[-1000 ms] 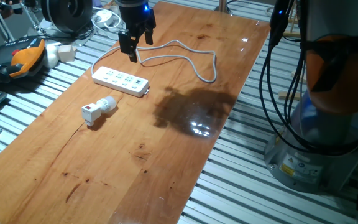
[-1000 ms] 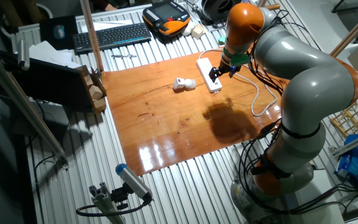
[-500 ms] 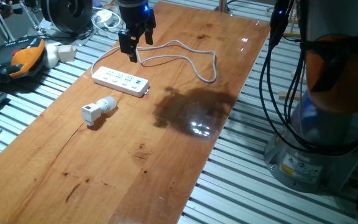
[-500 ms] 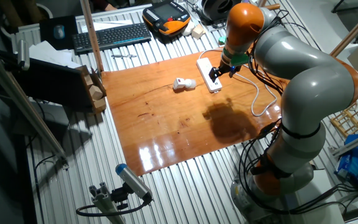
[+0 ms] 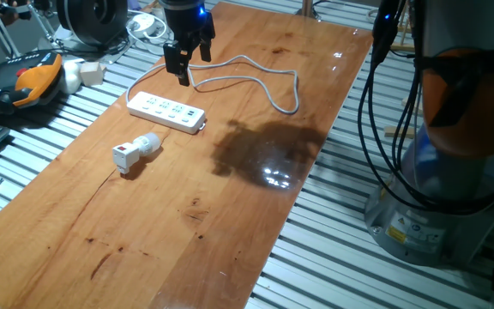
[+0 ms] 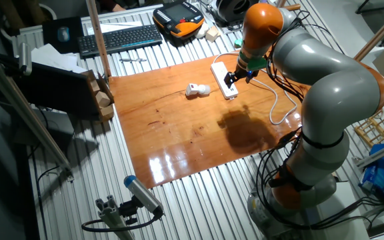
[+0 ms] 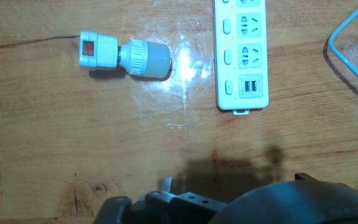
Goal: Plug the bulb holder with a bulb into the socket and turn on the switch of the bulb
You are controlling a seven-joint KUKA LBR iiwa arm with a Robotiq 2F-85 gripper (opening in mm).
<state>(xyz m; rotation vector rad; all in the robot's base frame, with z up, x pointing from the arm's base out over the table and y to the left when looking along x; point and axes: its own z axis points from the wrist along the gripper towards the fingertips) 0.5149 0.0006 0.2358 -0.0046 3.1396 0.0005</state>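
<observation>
The bulb holder (image 5: pixel 124 158) lies on its side on the wooden table, its red switch (image 7: pixel 88 48) facing up, with the bulb (image 5: pixel 149 142) fitted in it. To its right lies the socket (image 5: pixel 166 111), a white power strip with a looping cable (image 5: pixel 268 84). My gripper (image 5: pixel 178 73) hangs open and empty above the table behind the strip, touching nothing. The hand view looks down on the bulb holder (image 7: pixel 98 51), the bulb (image 7: pixel 146 59) and the strip's end (image 7: pixel 241 56); my gripper's body and fingers show at its bottom edge.
An orange teach pendant (image 5: pixel 34 79) and a small white adapter block (image 5: pixel 89 72) lie off the table's left edge. A keyboard (image 6: pixel 120 39) sits beyond the same edge. The robot base (image 5: pixel 453 172) stands to the right of the table.
</observation>
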